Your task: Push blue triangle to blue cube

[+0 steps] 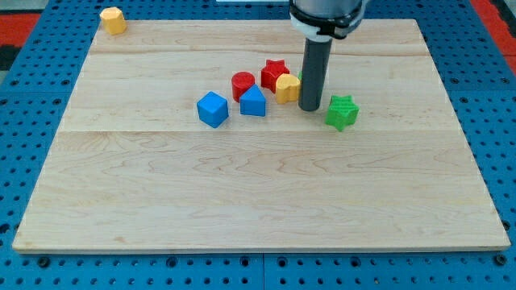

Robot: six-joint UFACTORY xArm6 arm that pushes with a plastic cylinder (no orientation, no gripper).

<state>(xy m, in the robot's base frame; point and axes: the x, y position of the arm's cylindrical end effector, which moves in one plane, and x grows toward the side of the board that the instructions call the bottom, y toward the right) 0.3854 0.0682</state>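
Observation:
The blue triangle [252, 102] lies near the board's middle, a small gap to the right of the blue cube [213, 109]. My tip [310, 108] stands to the right of the triangle, with a yellow block [288, 87] between them. The tip sits just left of a green star [342, 112]. The tip touches neither blue block.
A red cylinder [243, 84] sits just above the blue triangle, and a red star [275, 73] lies to its right. A green block is mostly hidden behind the rod. Another yellow block [114, 20] lies at the top left corner of the wooden board [242, 193].

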